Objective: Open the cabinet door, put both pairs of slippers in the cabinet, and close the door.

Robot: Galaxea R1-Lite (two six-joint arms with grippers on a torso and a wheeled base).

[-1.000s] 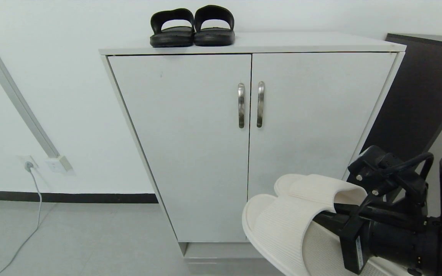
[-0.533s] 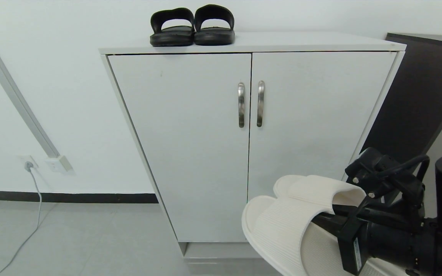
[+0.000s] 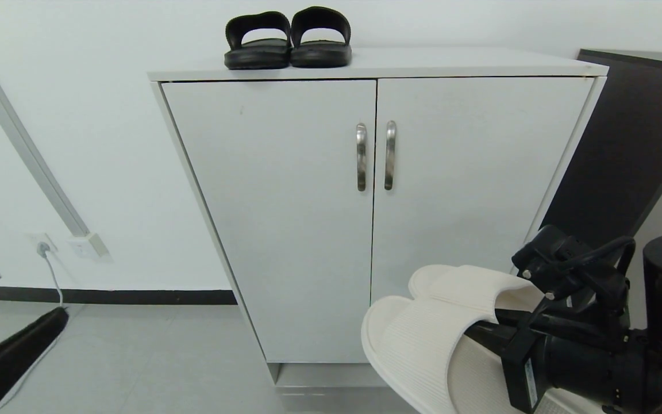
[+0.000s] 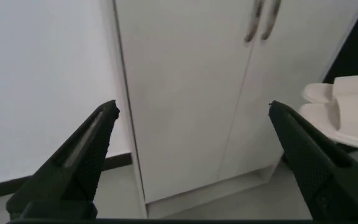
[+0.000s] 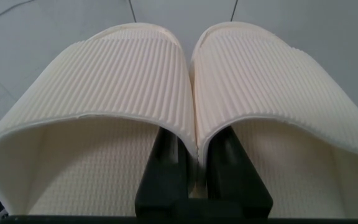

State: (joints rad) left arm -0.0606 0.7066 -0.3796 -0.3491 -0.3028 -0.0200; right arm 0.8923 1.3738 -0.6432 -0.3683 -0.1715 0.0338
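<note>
Evidently the right gripper [image 3: 483,328] pinches the touching inner walls of the white slippers [image 3: 423,339], one finger inside each, so the pair travels as one; it hangs low before the cabinet [image 3: 273,230], whose two doors are closed. The left gripper [image 4: 192,111], fingers spread wide, sits low to the cabinet's left, free, I judge, to pull the left door handle [image 3: 361,156]. The black slippers [image 3: 288,40] wait on top.

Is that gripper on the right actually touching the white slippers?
Touching. Right wrist view: the right gripper sits inside both white slippers, clamping their inner sides.
</note>
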